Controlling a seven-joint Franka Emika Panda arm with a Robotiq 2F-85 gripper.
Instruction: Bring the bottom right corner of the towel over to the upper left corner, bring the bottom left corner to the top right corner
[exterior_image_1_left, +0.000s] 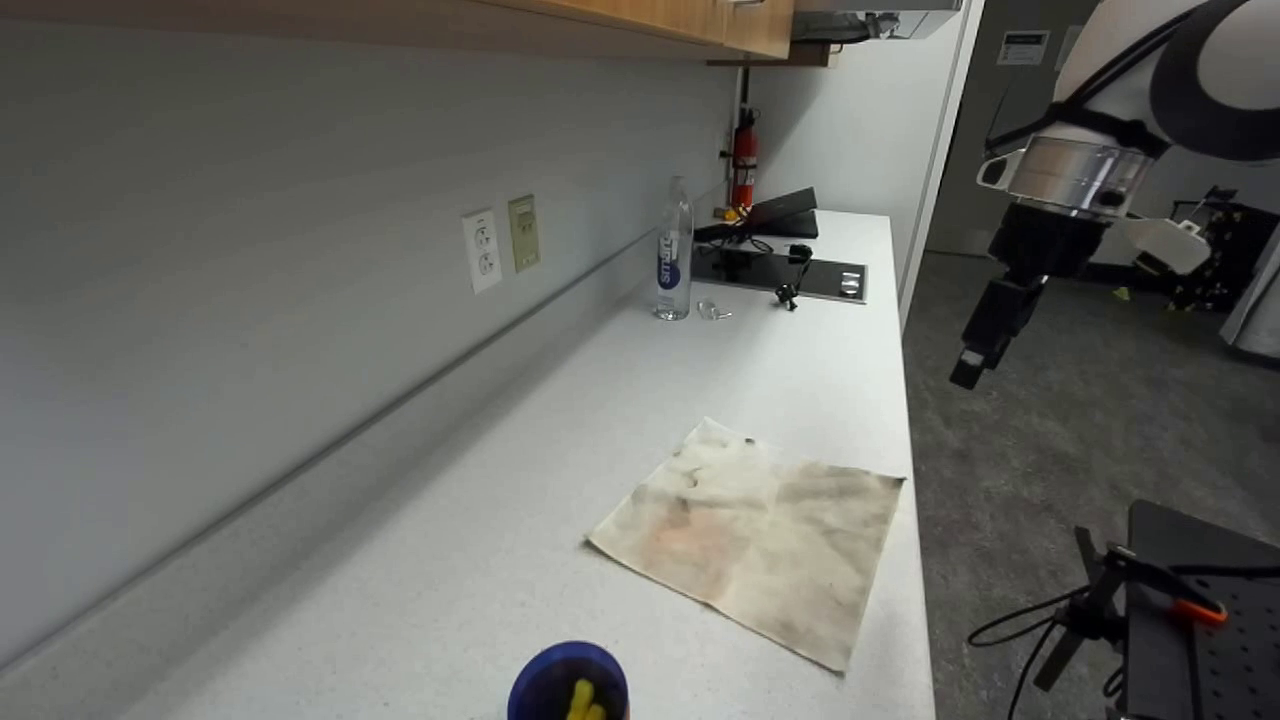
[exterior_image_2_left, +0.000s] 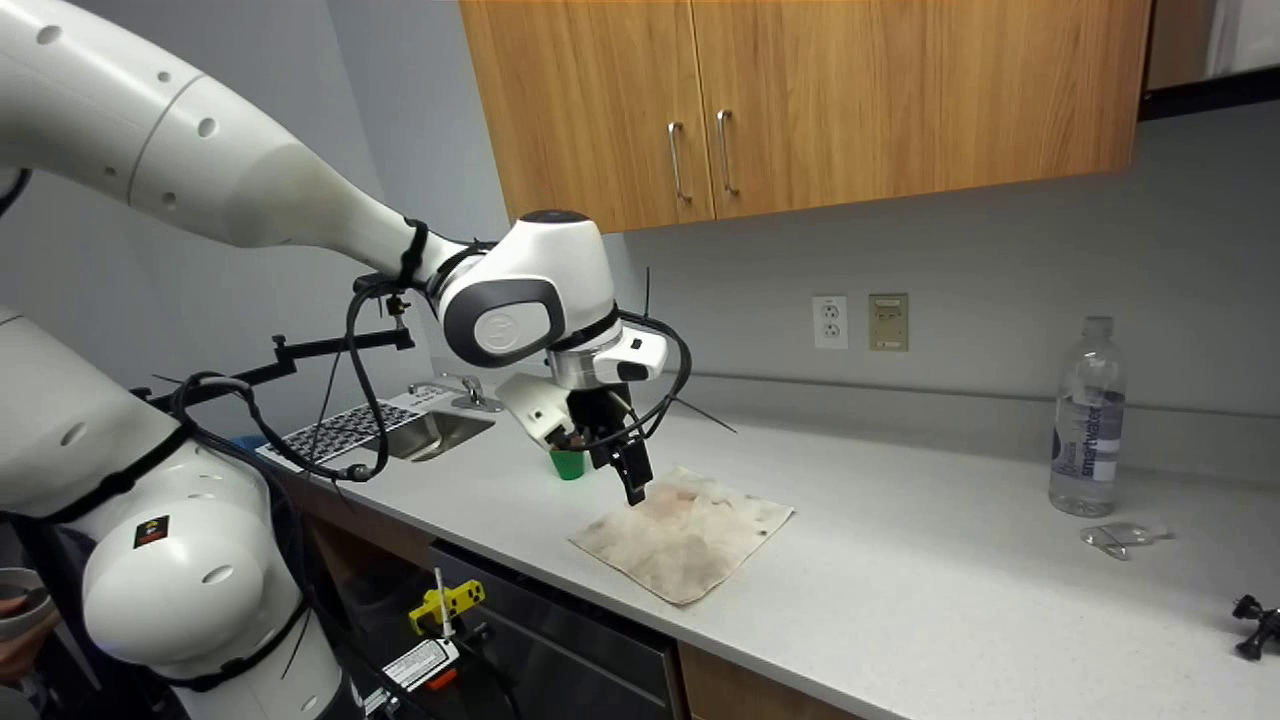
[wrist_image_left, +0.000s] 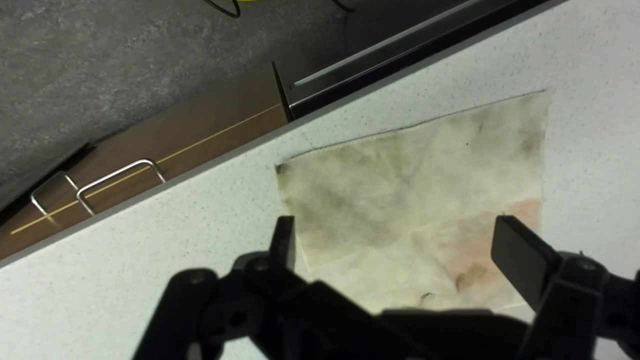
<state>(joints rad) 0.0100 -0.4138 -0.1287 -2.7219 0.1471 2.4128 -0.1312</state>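
Note:
The towel (exterior_image_1_left: 760, 540), a stained beige cloth, lies spread nearly flat on the counter, close to the front edge. All four corners show in an exterior view, among them the wall-side corner (exterior_image_1_left: 592, 540) and the corner nearest that camera (exterior_image_1_left: 840, 666). In the wrist view, a dark-tipped corner (wrist_image_left: 281, 169) and another corner (wrist_image_left: 546, 94) are visible; the gripper's body covers the cloth's lower part. My gripper (wrist_image_left: 394, 220) is raised in the air, apart from the towel (wrist_image_left: 410, 185). Its fingers stand wide apart, with only a view of cloth far below between them.
A blue cup (exterior_image_1_left: 568, 665) with yellow items inside stands near the towel. Farther along the counter are a water bottle (exterior_image_2_left: 1088, 430), a small clear object (exterior_image_2_left: 1120, 538) and a black cooktop (exterior_image_1_left: 830, 280). A sink (exterior_image_2_left: 440, 436) and wooden cabinets (exterior_image_2_left: 850, 100) border the space.

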